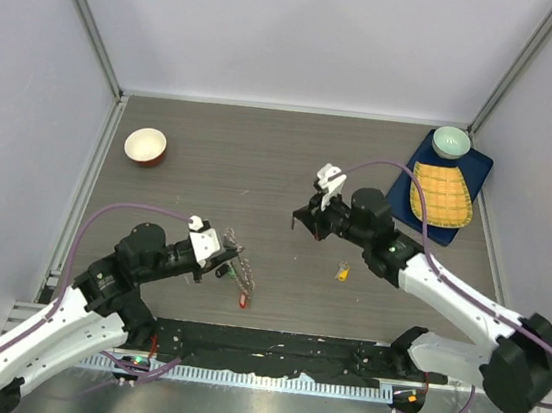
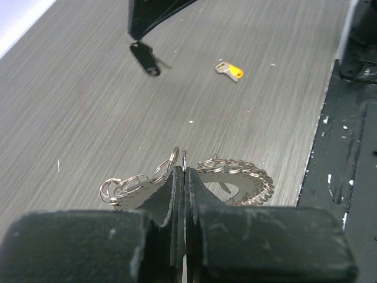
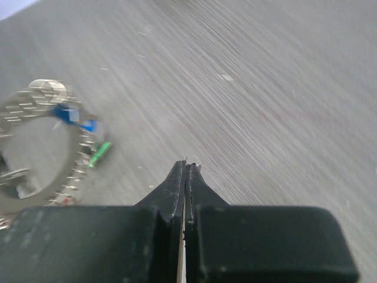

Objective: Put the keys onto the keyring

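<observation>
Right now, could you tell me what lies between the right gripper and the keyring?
Nothing: bare tabletop separates the right gripper from the keyring in the top view.

Streaked grey wood-grain table (image 1: 262, 154); silver keyring (image 2: 235, 174), blue and green tags; near it, yellow-tagged key (image 2: 230, 71), black-tagged key (image 2: 145, 59).

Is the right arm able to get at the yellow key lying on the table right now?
Probably not yet: bare table surrounds the yellow key, but the right pincer is shut on a black key.
</observation>
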You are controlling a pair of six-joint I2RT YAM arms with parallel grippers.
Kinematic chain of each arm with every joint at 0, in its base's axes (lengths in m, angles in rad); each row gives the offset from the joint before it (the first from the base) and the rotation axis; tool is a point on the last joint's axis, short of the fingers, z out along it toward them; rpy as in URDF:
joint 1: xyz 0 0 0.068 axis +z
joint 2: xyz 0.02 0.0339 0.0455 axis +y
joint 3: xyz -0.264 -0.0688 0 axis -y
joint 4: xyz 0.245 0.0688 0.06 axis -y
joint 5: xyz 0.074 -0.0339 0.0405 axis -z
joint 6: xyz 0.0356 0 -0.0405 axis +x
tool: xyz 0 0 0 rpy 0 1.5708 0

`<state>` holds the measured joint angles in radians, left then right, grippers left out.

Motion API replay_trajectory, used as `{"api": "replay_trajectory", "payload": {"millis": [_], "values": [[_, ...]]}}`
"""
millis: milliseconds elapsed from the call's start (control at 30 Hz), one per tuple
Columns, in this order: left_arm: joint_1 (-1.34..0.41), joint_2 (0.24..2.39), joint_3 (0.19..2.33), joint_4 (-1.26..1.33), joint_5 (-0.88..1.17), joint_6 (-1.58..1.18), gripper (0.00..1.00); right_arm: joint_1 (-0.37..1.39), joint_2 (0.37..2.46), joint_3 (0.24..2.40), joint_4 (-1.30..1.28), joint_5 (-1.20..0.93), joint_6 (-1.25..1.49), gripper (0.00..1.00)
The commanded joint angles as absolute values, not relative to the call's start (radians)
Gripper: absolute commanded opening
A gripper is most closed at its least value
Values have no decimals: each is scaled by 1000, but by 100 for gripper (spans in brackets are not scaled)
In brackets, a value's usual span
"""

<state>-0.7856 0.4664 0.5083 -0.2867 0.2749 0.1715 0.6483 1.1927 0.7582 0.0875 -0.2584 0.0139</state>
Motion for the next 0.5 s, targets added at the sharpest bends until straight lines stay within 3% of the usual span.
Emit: {"api": "replay_trajectory", "payload": {"millis": [0,167,467], "values": [[-782,508,604,-172,442,250,0,774,1048,727,106,-284,-207,1],[-784,583,667,-190,535,334,0,859,917,671,126,-357,-293,1],[-782,670,692,-233,537,416,0,923,887,650,130,-465,-383,1]]}}
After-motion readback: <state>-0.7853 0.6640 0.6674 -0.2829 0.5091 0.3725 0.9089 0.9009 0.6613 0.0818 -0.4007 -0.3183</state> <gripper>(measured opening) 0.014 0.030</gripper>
